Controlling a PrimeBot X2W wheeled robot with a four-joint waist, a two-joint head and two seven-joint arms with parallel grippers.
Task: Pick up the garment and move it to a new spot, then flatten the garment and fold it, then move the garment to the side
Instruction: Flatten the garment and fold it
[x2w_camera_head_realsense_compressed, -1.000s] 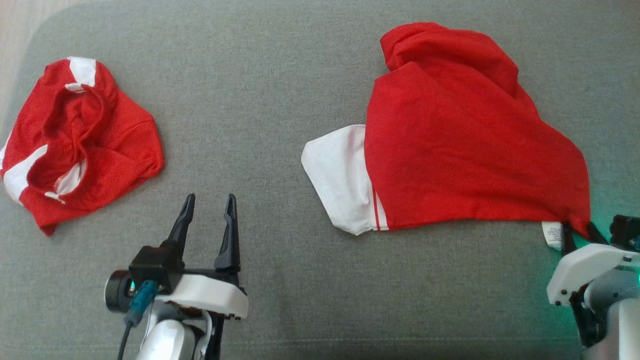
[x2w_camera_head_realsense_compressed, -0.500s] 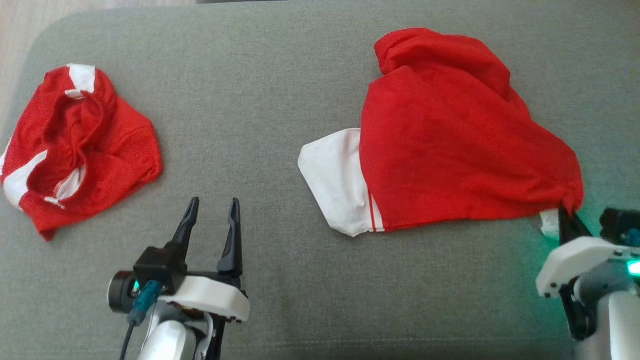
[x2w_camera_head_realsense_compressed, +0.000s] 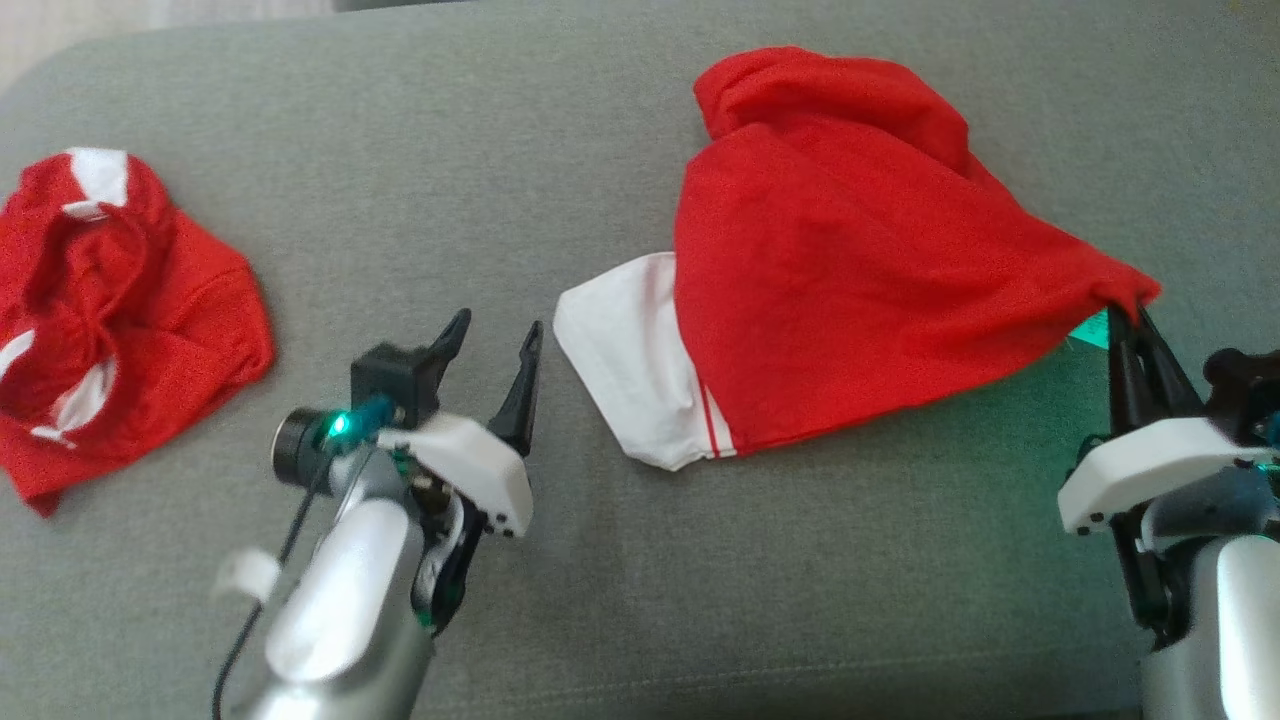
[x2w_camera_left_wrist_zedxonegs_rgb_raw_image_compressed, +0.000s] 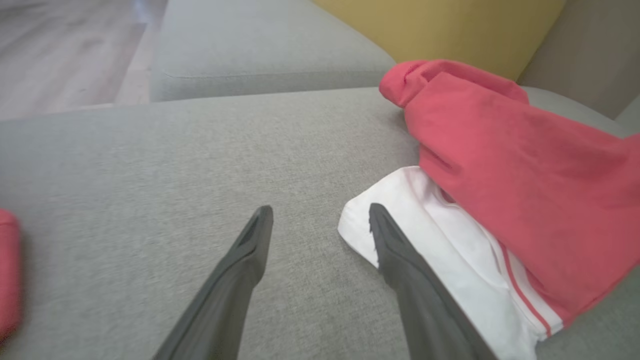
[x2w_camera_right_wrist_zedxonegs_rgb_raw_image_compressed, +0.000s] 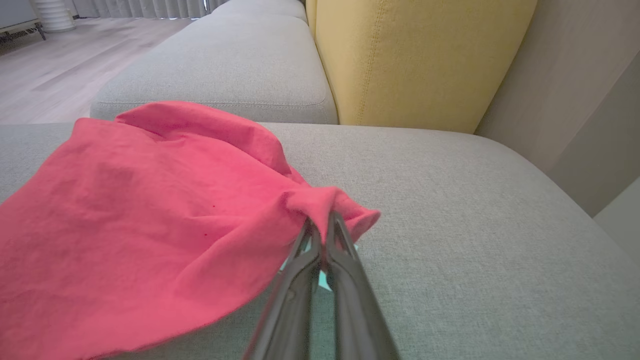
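Looking along your right gripper (x2w_camera_right_wrist_zedxonegs_rgb_raw_image_compressed: 320, 222), you see its two long dark fingers pressed together on a bunched corner of the red cloth garment with a white side panel (x2w_camera_right_wrist_zedxonegs_rgb_raw_image_compressed: 150, 210). The fabric is drawn into a point at the fingertips, and a small flap pokes out past them. From the head view, that right gripper (x2w_camera_head_realsense_compressed: 1125, 315) sits at the garment's right-hand tip. Your left gripper (x2w_camera_head_realsense_compressed: 497, 325) has its fingers spread wide apart and holds nothing. It hangs over the grey fabric sofa cushion (x2w_camera_head_realsense_compressed: 500, 150), its tips just beside the white panel (x2w_camera_head_realsense_compressed: 630, 370). In the left wrist view, one finger of that gripper (x2w_camera_left_wrist_zedxonegs_rgb_raw_image_compressed: 320, 210) overlaps the panel's edge (x2w_camera_left_wrist_zedxonegs_rgb_raw_image_compressed: 430, 225); you cannot tell whether they touch. The garment (x2w_camera_head_realsense_compressed: 850, 270) lies right of centre on the cushion, mostly smooth and red, with thin red stripes on the white panel and a rumpled fold at its far end. A crumpled red-and-white mesh garment (x2w_camera_head_realsense_compressed: 120, 300) lies well apart at the left. Beyond stand a mustard-yellow back cushion (x2w_camera_right_wrist_zedxonegs_rgb_raw_image_compressed: 415, 60) and a pale wooden floor (x2w_camera_right_wrist_zedxonegs_rgb_raw_image_compressed: 50, 65).
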